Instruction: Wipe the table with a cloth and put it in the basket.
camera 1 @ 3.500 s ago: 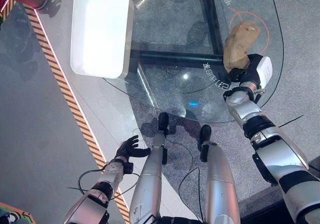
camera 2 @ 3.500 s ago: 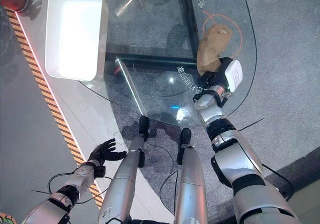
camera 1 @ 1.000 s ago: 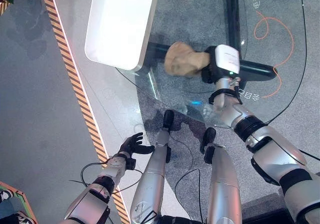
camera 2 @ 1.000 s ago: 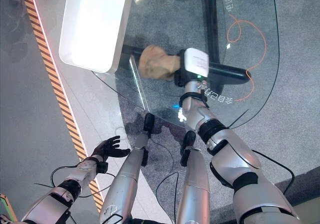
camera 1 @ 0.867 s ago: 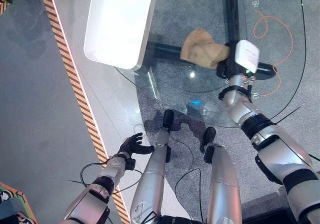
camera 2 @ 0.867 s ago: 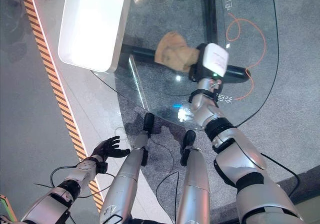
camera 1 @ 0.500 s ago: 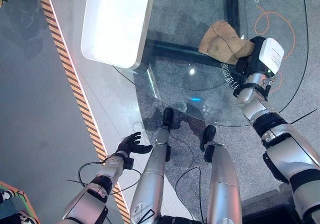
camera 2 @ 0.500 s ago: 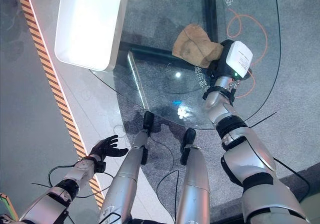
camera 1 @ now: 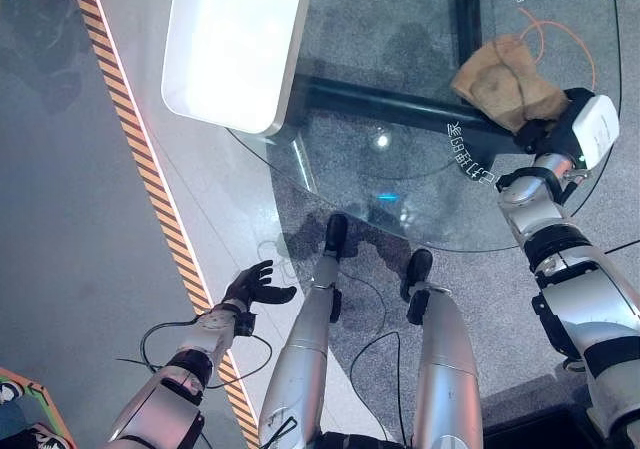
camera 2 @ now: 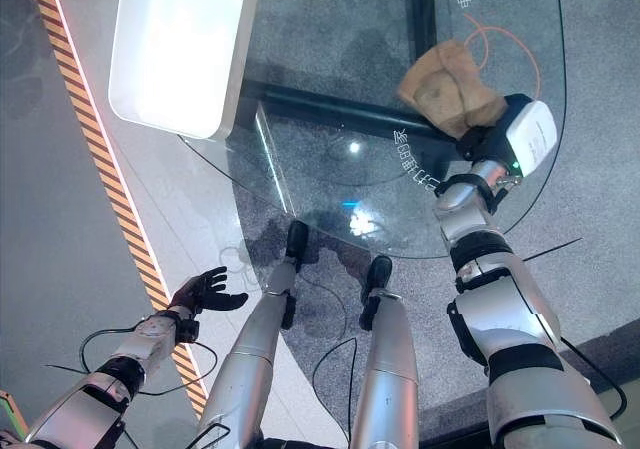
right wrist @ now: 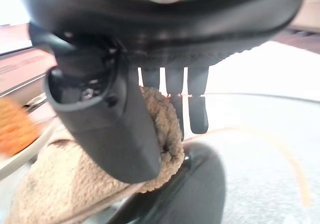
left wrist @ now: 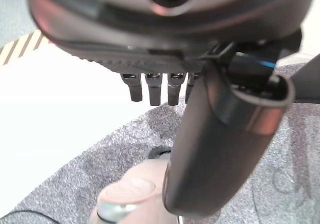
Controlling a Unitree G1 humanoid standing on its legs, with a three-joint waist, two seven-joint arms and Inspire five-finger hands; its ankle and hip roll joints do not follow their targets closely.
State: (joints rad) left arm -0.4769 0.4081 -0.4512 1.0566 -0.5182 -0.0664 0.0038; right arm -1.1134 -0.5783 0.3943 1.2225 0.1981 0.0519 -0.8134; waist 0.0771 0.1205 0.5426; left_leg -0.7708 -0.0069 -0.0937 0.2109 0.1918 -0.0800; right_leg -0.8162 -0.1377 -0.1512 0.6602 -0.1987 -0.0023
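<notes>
You've got a grey speckled floor (camera 1: 60, 229) w/ an orange-black hazard stripe (camera 1: 150, 184) running diag. down the left side. A paler floor band (camera 1: 225, 219) sits beside it. Light glints off the glass tabletop at centre, approx. mid-frame (camera 1: 380, 141).

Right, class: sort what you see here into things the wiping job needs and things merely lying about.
Job:
tan terry cloth
round glass table
white rectangular basket
right hand pinching the cloth

Lying about:
orange line printed on the table
left hand, idle
</notes>
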